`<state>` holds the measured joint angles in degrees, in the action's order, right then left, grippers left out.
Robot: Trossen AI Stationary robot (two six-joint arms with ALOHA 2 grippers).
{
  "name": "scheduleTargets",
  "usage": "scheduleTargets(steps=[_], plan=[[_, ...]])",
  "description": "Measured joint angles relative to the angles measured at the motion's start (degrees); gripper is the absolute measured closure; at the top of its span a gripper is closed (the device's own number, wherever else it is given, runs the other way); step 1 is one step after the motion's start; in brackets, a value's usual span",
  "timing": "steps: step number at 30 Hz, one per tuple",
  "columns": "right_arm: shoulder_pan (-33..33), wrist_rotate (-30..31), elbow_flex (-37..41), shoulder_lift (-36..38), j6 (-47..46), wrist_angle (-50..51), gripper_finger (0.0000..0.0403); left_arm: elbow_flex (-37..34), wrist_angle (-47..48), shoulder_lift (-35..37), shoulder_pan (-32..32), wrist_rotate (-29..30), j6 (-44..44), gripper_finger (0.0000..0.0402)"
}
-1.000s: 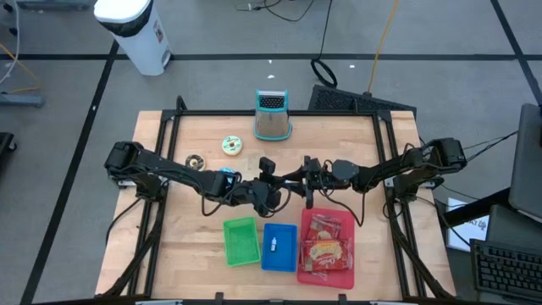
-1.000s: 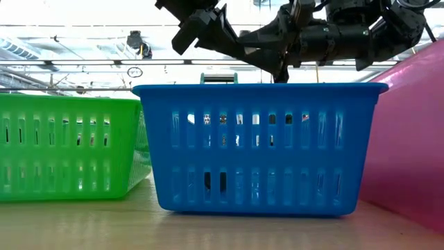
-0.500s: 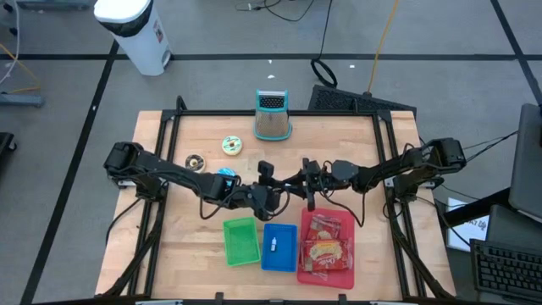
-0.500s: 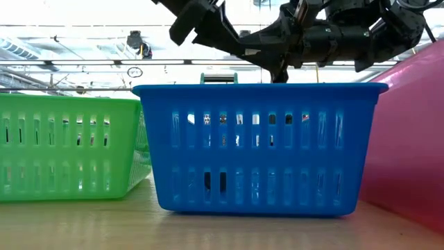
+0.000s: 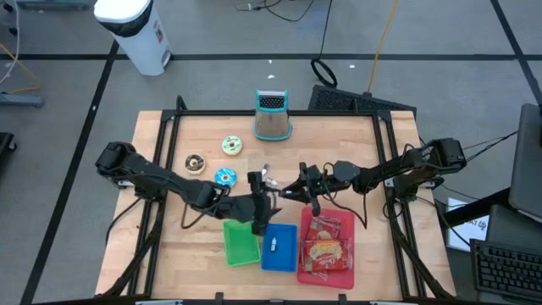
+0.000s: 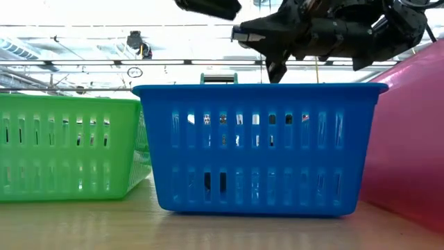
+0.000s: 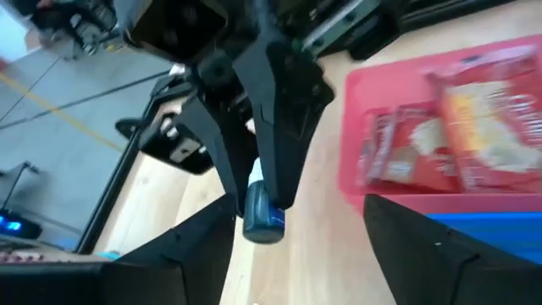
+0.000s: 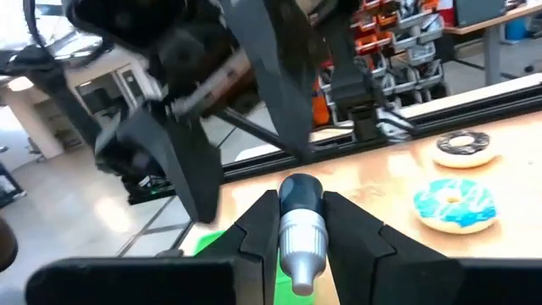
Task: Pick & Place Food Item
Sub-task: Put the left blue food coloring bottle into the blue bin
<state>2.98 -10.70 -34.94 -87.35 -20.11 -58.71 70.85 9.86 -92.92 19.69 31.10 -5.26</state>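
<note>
**Item:** small bottle (image 8: 300,239), dark blue body, silver cap.
**Location:** pinched between the closed-in fingers of the right gripper (image 8: 300,202), clear of the table.
**Handling (judged):** light, rigid, smooth and round, so likely to twist or slip. Best gripped across the body, under the cap.
**Left gripper** (image 7: 296,229): jaws spread wide, empty, facing the bottle from close by.
**Below the grippers:** blue basket (image 5: 279,247), with green basket (image 5: 240,241) and red tray (image 5: 326,264) on either side.
</note>
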Motion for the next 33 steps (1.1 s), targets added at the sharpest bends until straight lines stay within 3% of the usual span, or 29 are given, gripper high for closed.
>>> scheduleTargets(steps=[4, 7, 14, 17, 24, 28, 33], plan=[[3.6, 0.0, 0.0, 0.0, 1.4, 1.4, 0.034, 0.0, -1.3, 3.2, 1.6, -0.2, 0.2, 0.0131], [7.2, 1.1, -0.4, 0.0, 4.0, 4.5, 0.0341, -0.6, -4.2, 4.9, 1.3, -3.6, 0.9, 0.0131], [15.6, 9.7, -8.0, -0.5, 9.9, 20.3, 0.0341, -12.5, -25.3, 9.6, -1.4, -13.7, 2.3, 0.013], [18.1, 12.1, -11.5, -1.8, 11.5, 25.5, 0.0341, -19.7, -34.4, 13.0, -2.4, -13.5, 4.7, 0.013], [20.2, 12.2, -15.9, -9.5, 13.9, 25.8, 0.0341, -34.1, -48.1, 21.5, -3.6, -10.4, 11.1, 0.013], [19.5, 11.2, -18.2, -14.5, 15.5, 26.0, 0.034, -37.9, -54.5, 22.3, -3.5, -10.4, 14.8, 0.013], [18.7, 7.5, -20.3, -17.7, 16.0, 26.2, 0.034, -38.6, -53.4, 21.9, -3.6, -10.4, 17.7, 0.013]])
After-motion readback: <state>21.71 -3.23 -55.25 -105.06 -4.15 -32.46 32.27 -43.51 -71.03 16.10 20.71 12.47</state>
